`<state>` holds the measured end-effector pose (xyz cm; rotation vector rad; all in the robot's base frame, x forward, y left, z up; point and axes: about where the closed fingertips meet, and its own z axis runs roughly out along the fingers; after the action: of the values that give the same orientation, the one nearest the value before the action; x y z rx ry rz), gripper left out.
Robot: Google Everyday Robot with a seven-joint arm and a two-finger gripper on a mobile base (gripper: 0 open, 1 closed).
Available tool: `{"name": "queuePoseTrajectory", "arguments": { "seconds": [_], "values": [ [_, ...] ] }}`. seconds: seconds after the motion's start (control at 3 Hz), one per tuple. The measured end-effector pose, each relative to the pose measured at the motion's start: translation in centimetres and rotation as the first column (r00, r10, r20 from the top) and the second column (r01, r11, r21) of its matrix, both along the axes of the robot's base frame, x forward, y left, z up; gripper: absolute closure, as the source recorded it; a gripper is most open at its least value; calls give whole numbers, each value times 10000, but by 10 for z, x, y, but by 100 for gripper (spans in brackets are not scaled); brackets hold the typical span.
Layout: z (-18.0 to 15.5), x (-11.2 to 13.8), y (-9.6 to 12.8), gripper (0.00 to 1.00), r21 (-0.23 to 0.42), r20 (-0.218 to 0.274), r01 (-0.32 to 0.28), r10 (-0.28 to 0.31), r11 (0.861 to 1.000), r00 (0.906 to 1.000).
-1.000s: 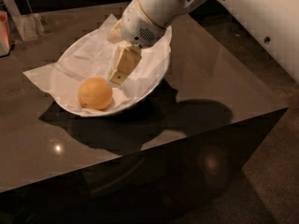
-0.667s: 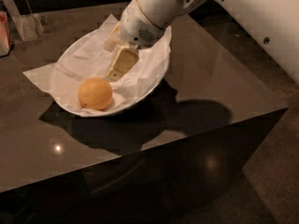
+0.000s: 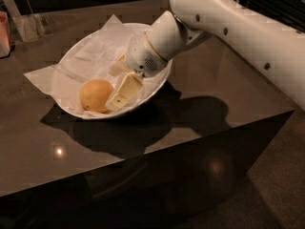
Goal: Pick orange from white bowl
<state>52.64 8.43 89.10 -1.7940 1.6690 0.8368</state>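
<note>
The orange [image 3: 94, 95] lies in the front left of the white bowl [image 3: 151, 90], on its crumpled white paper lining [image 3: 95, 51]. My gripper [image 3: 113, 87] reaches into the bowl from the right, right next to the orange. It is open. The near finger [image 3: 123, 91] lies against the orange's right side, and the far finger [image 3: 117, 68] sits just behind the orange. The white arm [image 3: 228, 27] comes in from the upper right, over the bowl's right rim.
The bowl stands on a dark glossy table [image 3: 209, 85], whose front edge [image 3: 190, 140] runs diagonally just below it. The paper sticks out over the bowl's left rim [image 3: 40, 78]. A clear container [image 3: 28, 26] and a pink object [image 3: 4, 32] stand at the back left.
The gripper has dropped lower and come forward in the bowl, so its near finger now rests beside the orange. The orange and the bowl have not moved.
</note>
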Motion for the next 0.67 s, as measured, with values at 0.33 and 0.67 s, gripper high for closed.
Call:
{"name": "queuePoseTrajectory", "arguments": {
  "seconds": [0.33,0.67],
  "values": [
    [-18,-3,8,27,318,-665,-217,238,9993,9975],
    [-25,1,19,22,455,-890,-486,525,9978,9946]
  ]
}}
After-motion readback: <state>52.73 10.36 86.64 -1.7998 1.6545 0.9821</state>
